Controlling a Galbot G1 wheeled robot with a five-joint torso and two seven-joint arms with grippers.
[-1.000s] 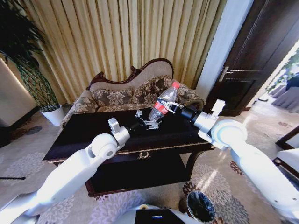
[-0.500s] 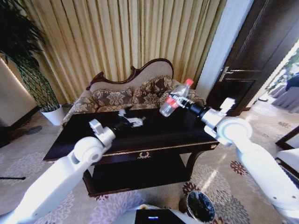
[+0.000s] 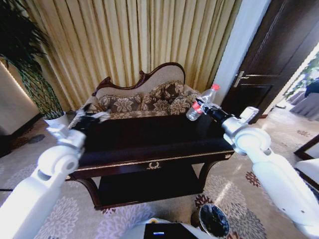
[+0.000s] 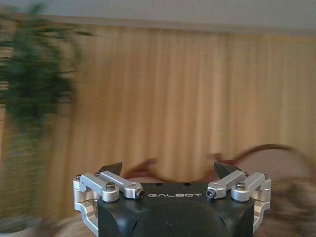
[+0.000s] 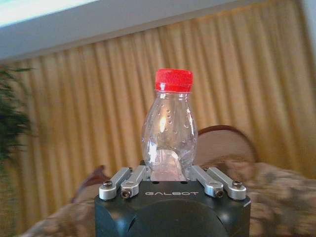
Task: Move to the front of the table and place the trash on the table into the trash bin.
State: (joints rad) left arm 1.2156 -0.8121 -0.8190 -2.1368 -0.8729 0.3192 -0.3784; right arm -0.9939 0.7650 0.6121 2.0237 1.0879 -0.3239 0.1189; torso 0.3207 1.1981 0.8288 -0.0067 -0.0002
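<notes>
The clear plastic bottle point(image 3: 202, 103) with a red cap and red label hangs tilted above the far right corner of the dark mahogany table point(image 3: 149, 144), and my right gripper point(image 3: 207, 109) is shut on its lower body. In the right wrist view the bottle point(image 5: 169, 123) stands up between the closed fingers of that gripper point(image 5: 168, 173). My left gripper point(image 3: 94, 118) is over the table's far left end. In the left wrist view it point(image 4: 168, 169) is open, with nothing between the fingers. The trash bin point(image 3: 214, 220), with its black liner, stands on the carpet below the table's right front corner.
A floral sofa with a carved back point(image 3: 144, 99) stands right behind the table, before gold curtains. A potted plant point(image 3: 30, 74) is at the far left and a dark door point(image 3: 269, 59) at the right. Patterned carpet lies in front of the table.
My left arm has swung left from the table's middle to its far left end. My right gripper has carried the bottle to the right, toward the table's right end.
</notes>
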